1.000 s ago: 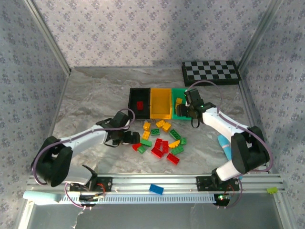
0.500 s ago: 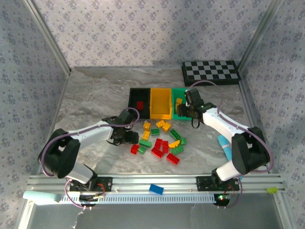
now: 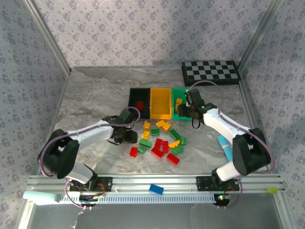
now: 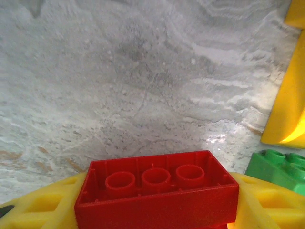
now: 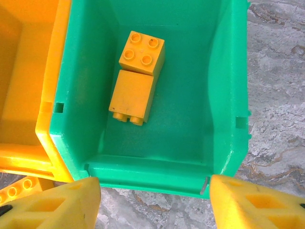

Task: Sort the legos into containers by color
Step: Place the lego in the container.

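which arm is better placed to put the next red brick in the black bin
Left. The left gripper grips a red brick, and the black bin lies on its side of the row. The right gripper hangs open over the green bin.

Walls (image 3: 143, 28): grey floral wallpaper, three sides. Tabletop (image 3: 90, 95): grey marbled surface, evenly lit. Aluminium posts (image 3: 47, 36) at both rear corners. Aluminium rail (image 3: 143, 180) along near edge. Checkerboard (image 3: 210, 71) far right.

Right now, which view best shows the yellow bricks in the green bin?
Right wrist: two yellow studded plastic bricks lie close and unobstructed in the green plastic bin. Top external shows them as a tiny yellow patch.
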`<action>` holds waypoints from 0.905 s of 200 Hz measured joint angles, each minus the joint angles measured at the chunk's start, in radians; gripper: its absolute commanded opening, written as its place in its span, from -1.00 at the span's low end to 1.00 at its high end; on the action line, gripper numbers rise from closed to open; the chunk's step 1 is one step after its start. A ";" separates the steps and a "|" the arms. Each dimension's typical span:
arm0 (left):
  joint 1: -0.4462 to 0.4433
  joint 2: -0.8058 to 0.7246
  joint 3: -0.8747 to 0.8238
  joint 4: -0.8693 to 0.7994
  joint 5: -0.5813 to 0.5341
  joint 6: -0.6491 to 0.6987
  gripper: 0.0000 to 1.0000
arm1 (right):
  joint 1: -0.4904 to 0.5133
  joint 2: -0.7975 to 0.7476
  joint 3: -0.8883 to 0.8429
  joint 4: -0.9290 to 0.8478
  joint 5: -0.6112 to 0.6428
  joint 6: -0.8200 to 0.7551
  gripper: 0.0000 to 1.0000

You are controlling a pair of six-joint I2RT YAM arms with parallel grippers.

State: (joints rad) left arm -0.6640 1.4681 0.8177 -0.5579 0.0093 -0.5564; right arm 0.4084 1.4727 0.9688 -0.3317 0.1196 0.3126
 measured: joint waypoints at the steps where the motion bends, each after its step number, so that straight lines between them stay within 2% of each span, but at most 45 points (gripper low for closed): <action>1: 0.000 0.000 0.003 -0.001 -0.001 0.002 0.12 | 0.000 0.000 0.000 0.000 0.000 0.000 0.27; 39: 0.010 0.035 0.200 -0.026 -0.032 0.071 0.15 | 0.000 -0.029 -0.007 0.000 0.000 0.000 0.27; 96: 0.086 0.249 0.525 -0.044 -0.080 0.177 0.16 | 0.003 -0.073 -0.035 -0.010 0.000 0.001 0.27; 123: 0.116 0.360 0.640 -0.055 -0.106 0.219 0.50 | 0.021 -0.101 -0.059 -0.024 -0.003 0.002 0.27; 156: 0.120 0.412 0.686 -0.080 -0.111 0.243 0.70 | 0.062 -0.137 -0.094 -0.046 -0.025 0.016 0.25; 162: 0.120 0.410 0.686 -0.080 -0.110 0.245 0.90 | 0.070 -0.142 -0.101 -0.046 -0.032 0.021 0.25; 181: 0.118 0.381 0.651 -0.051 -0.106 0.245 0.93 | 0.099 -0.155 -0.135 -0.047 -0.057 0.041 0.23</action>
State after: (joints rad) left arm -0.5461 1.8492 1.4685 -0.6094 -0.0963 -0.3119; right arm 0.5076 1.3174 0.8341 -0.3782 0.0624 0.3538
